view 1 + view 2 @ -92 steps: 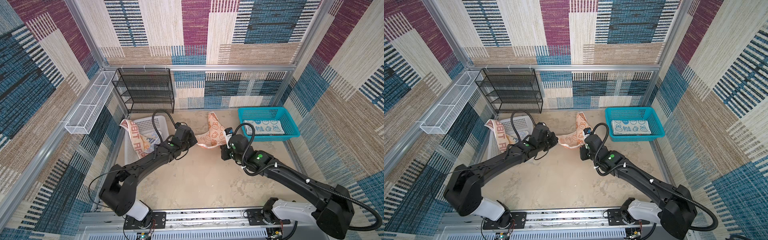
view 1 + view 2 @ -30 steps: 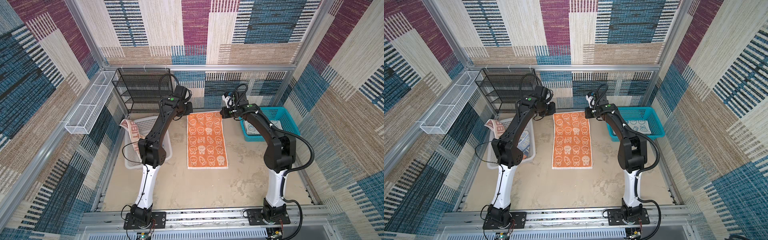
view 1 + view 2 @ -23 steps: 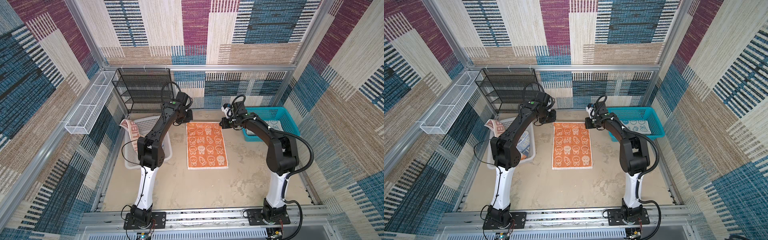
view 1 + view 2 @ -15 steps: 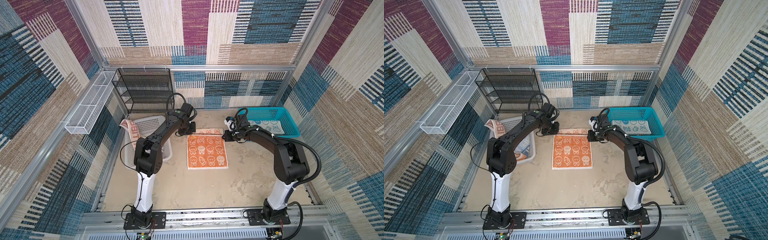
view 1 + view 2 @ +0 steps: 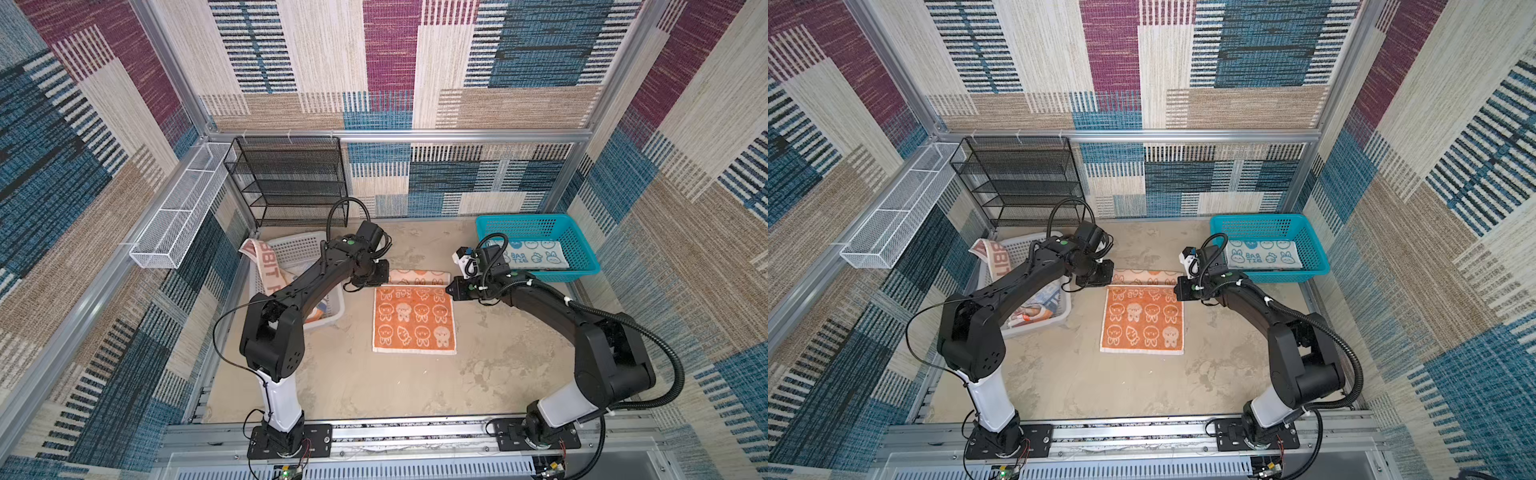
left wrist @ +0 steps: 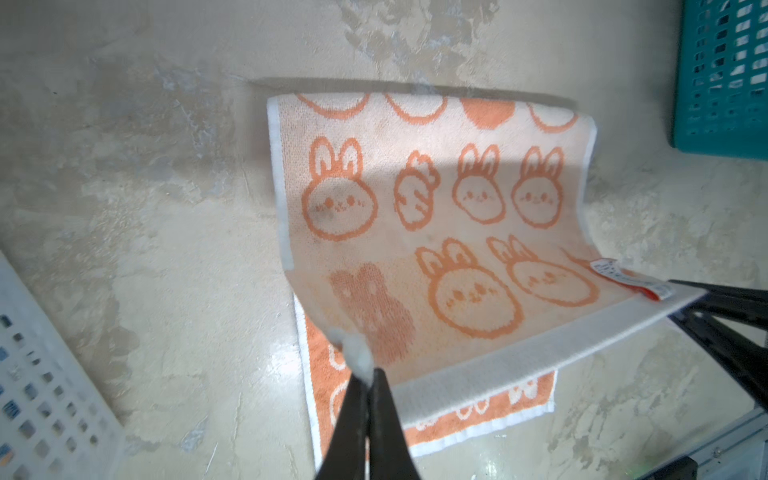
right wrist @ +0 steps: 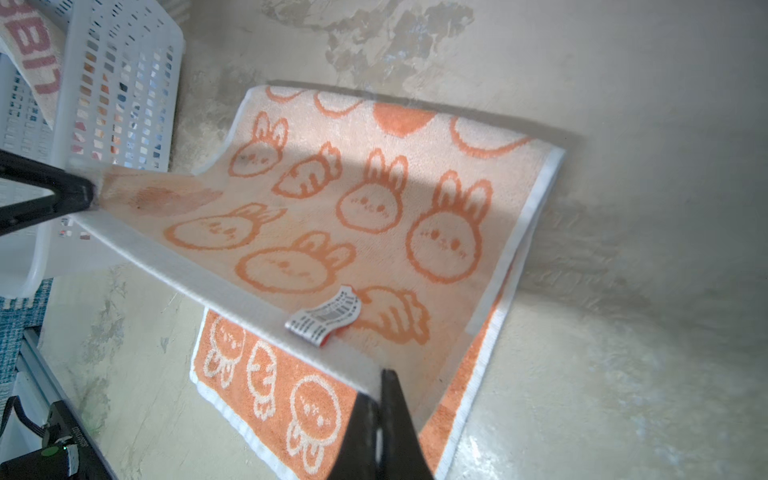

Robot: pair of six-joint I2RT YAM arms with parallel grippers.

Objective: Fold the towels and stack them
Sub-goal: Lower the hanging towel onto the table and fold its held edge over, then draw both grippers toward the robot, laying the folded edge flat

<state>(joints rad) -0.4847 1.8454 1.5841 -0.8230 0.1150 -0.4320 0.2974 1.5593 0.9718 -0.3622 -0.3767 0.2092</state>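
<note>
- the orange rabbit towel [image 5: 413,318] lay on the sandy counter [image 5: 395,386] between the two arms, its far edge lifted and curled over toward the near edge.
- the left end effector [image 6: 363,376] was pinched together on one lifted corner, and the right end effector [image 7: 377,388] was clamped on the other.
- the blue rabbit towel [image 5: 528,255] lay folded in the teal basket [image 5: 584,268].
- the "rabbit" lettering towel [image 5: 266,266] hung over the rim of the white basket [image 5: 299,249].

Orange towel [image 5: 413,324] half folded; blue towel [image 5: 528,255] folded flat; lettered towel [image 5: 266,266] draped.
</note>
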